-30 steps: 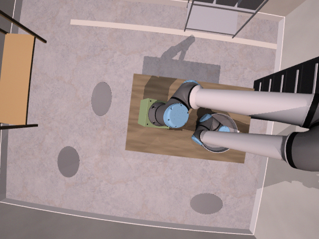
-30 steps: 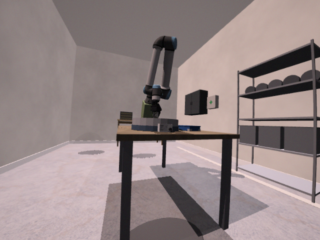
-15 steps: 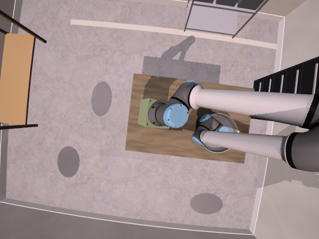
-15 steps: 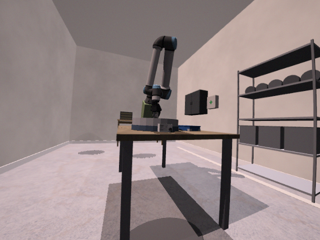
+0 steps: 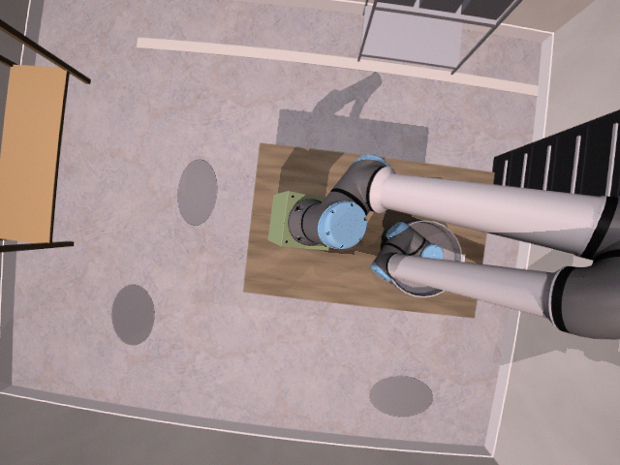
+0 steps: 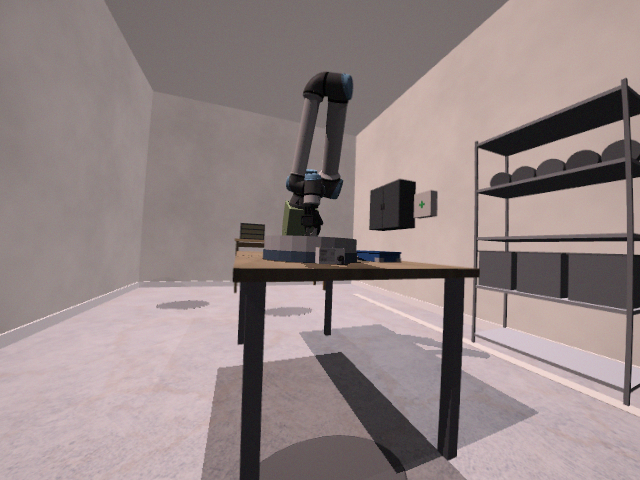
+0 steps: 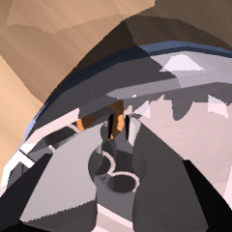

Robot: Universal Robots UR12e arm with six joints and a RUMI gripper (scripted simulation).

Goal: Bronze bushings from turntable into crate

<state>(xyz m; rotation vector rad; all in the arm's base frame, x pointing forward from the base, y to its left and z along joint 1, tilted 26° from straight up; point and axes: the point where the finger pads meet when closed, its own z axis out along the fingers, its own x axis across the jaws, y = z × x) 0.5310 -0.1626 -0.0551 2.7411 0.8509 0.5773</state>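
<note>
The turntable (image 5: 447, 235) (image 6: 289, 242) (image 7: 193, 128) is a round grey-walled tray on a blue base. My gripper (image 6: 311, 232) (image 7: 119, 116) points down over it near its wall, fingers almost together with a narrow gap. A bronze bushing (image 7: 87, 122) stands by the wall at the fingertips, partly hidden behind the left finger; part of its orange rim shows between the tips. I see no grip on it. Steel bushings show as a pale ring (image 7: 137, 183) between the jaws and others beside it and at left. The blue crate (image 6: 379, 255) lies right of the turntable.
The turntable stands on the wooden table (image 5: 300, 280) (image 6: 423, 266), with a small grey box (image 6: 329, 255) at its front. The green arm mount (image 5: 279, 220) (image 6: 292, 219) stands behind it. The arm covers much of the top view. A shelf rack (image 6: 627, 206) stands at the right.
</note>
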